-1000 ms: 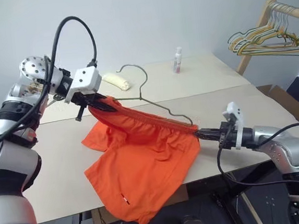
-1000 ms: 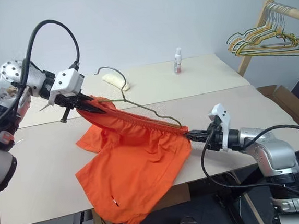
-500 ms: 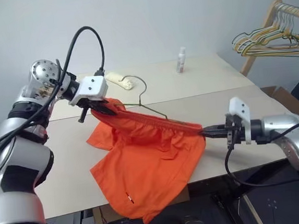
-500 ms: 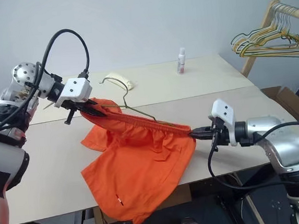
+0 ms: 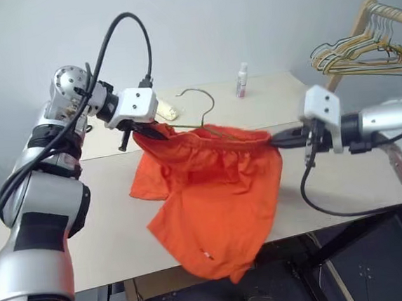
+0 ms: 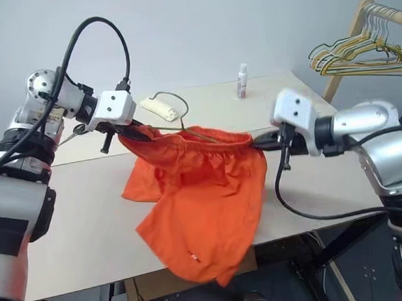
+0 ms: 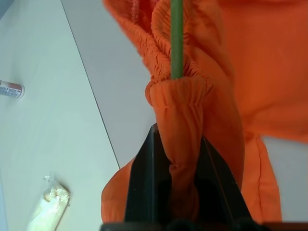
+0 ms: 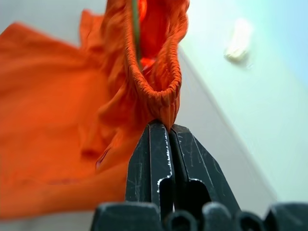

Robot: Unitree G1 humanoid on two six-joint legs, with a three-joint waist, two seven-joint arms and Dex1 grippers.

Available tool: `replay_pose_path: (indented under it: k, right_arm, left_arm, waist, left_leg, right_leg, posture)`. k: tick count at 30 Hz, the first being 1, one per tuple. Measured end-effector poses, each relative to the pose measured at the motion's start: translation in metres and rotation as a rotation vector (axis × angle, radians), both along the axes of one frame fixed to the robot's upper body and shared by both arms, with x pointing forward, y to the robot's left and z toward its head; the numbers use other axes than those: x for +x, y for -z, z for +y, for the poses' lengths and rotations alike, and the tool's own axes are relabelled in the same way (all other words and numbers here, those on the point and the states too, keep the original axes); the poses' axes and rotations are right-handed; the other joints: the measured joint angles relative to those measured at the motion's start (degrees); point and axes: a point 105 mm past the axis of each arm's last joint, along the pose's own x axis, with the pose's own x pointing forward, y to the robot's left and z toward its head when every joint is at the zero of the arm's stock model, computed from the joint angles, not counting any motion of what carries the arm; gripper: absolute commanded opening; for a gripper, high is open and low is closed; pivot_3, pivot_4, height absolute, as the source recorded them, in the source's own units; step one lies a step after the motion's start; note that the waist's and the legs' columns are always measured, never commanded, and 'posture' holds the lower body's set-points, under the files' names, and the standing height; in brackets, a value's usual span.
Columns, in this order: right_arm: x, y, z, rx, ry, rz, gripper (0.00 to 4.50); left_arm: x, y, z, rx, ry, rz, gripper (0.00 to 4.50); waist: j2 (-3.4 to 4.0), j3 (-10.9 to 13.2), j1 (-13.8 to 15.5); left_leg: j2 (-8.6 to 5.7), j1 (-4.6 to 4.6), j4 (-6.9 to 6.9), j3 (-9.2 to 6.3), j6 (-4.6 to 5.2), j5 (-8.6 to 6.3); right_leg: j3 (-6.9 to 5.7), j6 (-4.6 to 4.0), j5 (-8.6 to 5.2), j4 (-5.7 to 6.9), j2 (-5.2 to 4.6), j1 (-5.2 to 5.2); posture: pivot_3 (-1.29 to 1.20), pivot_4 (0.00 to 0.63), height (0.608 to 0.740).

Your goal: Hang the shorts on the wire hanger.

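The shorts (image 5: 215, 191) hang by their waistband, pinched between the left gripper (image 5: 158, 131) and right gripper (image 5: 276, 140).

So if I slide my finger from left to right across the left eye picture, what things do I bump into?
left gripper → wrapped yellowish packet → wire hanger hook → small bottle → right gripper → bunch of hangers on the wooden rack. The orange shorts stretch between the two grippers.

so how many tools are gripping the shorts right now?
2. The left tool pinches one end of the shorts' waistband, the right tool the other end, stretching it above the table.
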Motion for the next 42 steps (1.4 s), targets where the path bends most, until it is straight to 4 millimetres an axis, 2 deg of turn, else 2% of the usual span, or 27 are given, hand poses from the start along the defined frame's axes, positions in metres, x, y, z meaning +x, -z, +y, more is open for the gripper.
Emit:
replay_pose_path:
  k: [11,15,18,23,30,36,42]
  right_arm:
    - [0.004,0.008,0.017,-0.065,-0.045,-0.015,0.02]
    - [0.009,0.012,0.02,-0.098,-0.045,-0.062,1.05]
    - [0.013,0.013,0.021,-0.083,-0.033,-0.071,2.12]
    - [0.015,0.014,0.019,-0.096,-0.047,-0.099,2.12]
    - [0.009,0.032,0.016,-0.087,-0.107,-0.018,2.12]
    - [0.018,0.041,0.011,-0.036,-0.078,0.04,2.12]
    - [0.025,0.034,0.02,0.026,-0.094,0.049,2.12]
  left_arm:
    - [0.008,-0.004,-0.003,-0.028,-0.042,-0.051,0.0]
    - [0.005,-0.007,-0.006,-0.061,-0.02,-0.035,0.0]
    - [0.005,-0.007,-0.005,-0.073,-0.022,-0.033,0.0]
    - [0.005,-0.005,-0.006,-0.089,-0.024,-0.028,0.0]
    - [0.005,-0.005,-0.004,-0.106,-0.028,-0.03,0.0]
    - [0.003,0.0,-0.002,-0.106,-0.02,-0.009,0.0]
    - [-0.001,0.0,-0.005,-0.116,0.01,0.02,0.0]
  waist:
    - [0.0,0.0,0.0]
    - [0.0,0.0,0.0]
    - [0.0,0.0,0.0]
    - [0.0,0.0,0.0]
    - [0.0,0.0,0.0]
    - [0.01,0.0,-0.1]
    - [0.01,0.0,-0.2]
  left_leg:
    - [-0.01,-0.22,0.07,-0.01,0.0,0.0]
    - [-0.04,-0.25,0.12,-0.01,0.0,0.0]
    - [-0.04,-0.24,0.13,-0.02,0.0,0.0]
    - [-0.05,-0.25,0.14,-0.03,0.01,0.0]
    - [-0.07,-0.25,0.17,-0.02,0.02,-0.01]
    - [-0.07,-0.25,0.18,-0.02,0.02,-0.01]
    - [-0.06,-0.25,0.2,-0.04,0.02,-0.01]
  right_leg:
    - [-0.02,0.13,0.08,0.08,-0.09,-0.11]
    - [-0.02,0.15,0.09,0.07,-0.08,-0.12]
    - [-0.02,0.15,0.1,0.08,-0.09,-0.11]
    - [-0.04,0.16,0.1,0.07,-0.09,-0.11]
    - [-0.03,0.17,0.12,0.07,-0.09,-0.1]
    - [-0.02,0.17,0.12,0.08,-0.08,-0.1]
    - [-0.03,0.17,0.13,0.08,-0.09,-0.1]
  posture:
    - [-0.03,0.0,0.74]
    - [-0.03,0.0,0.74]
    - [-0.03,0.0,0.74]
    - [-0.02,0.0,0.74]
    - [-0.02,0.0,0.74]
    - [-0.02,0.0,0.74]
    - [-0.02,0.0,0.74]
